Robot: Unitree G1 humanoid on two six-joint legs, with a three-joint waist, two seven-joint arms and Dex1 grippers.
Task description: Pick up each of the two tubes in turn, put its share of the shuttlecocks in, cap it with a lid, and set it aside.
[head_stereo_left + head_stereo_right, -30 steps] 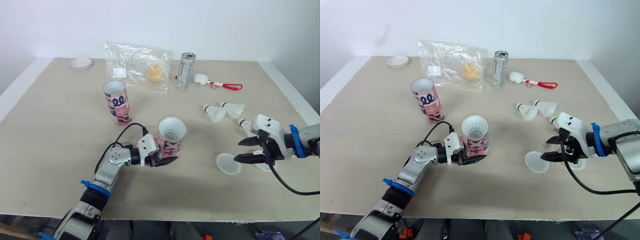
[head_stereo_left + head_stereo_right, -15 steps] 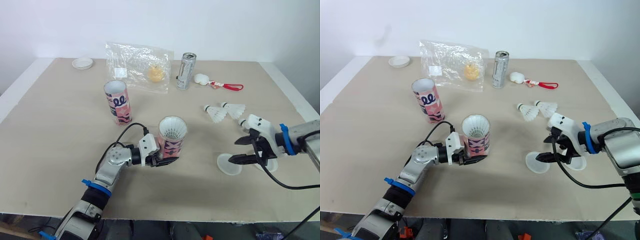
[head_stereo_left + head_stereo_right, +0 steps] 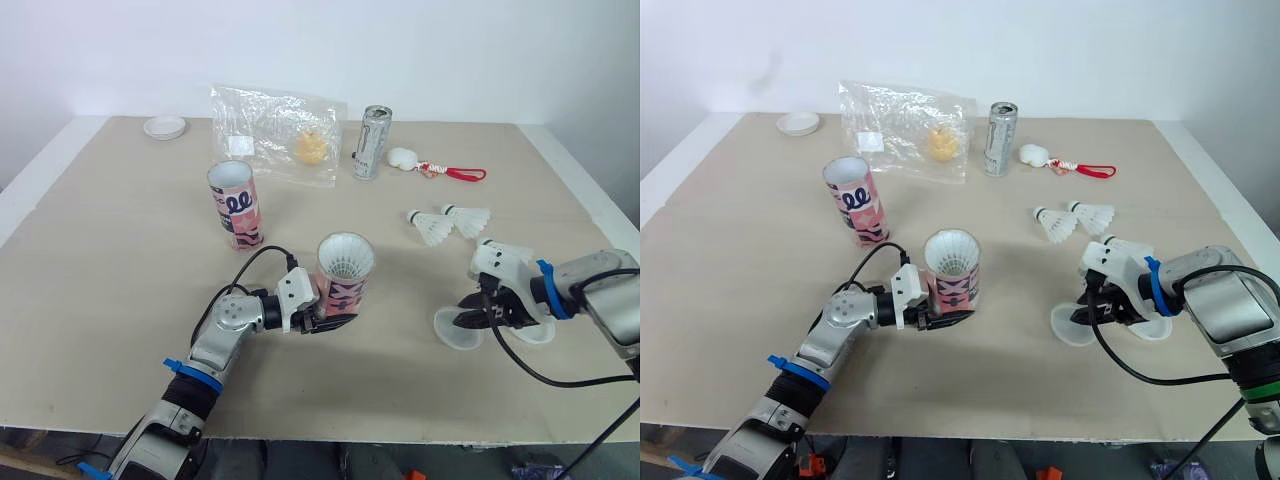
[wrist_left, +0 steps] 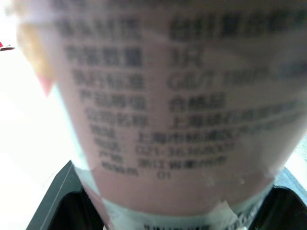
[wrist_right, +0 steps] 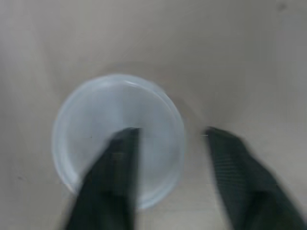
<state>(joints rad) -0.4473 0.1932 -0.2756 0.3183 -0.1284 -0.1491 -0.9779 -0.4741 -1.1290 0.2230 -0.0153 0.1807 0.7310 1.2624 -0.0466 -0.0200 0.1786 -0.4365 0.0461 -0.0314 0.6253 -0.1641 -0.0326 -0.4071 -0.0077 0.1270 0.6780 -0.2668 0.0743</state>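
Left claw [image 3: 333,318] is gripping the loaded tube [image 3: 344,275] upright for capping; right claw [image 5: 169,133], parted, is straddling the lid [image 5: 96,120] rim.

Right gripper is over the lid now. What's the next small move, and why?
Probably close the right gripper on the rim of the lid. Its open fingers straddle that rim, one over the lid, one outside. The left gripper holds the tube upright with a shuttlecock in it, ready for capping.
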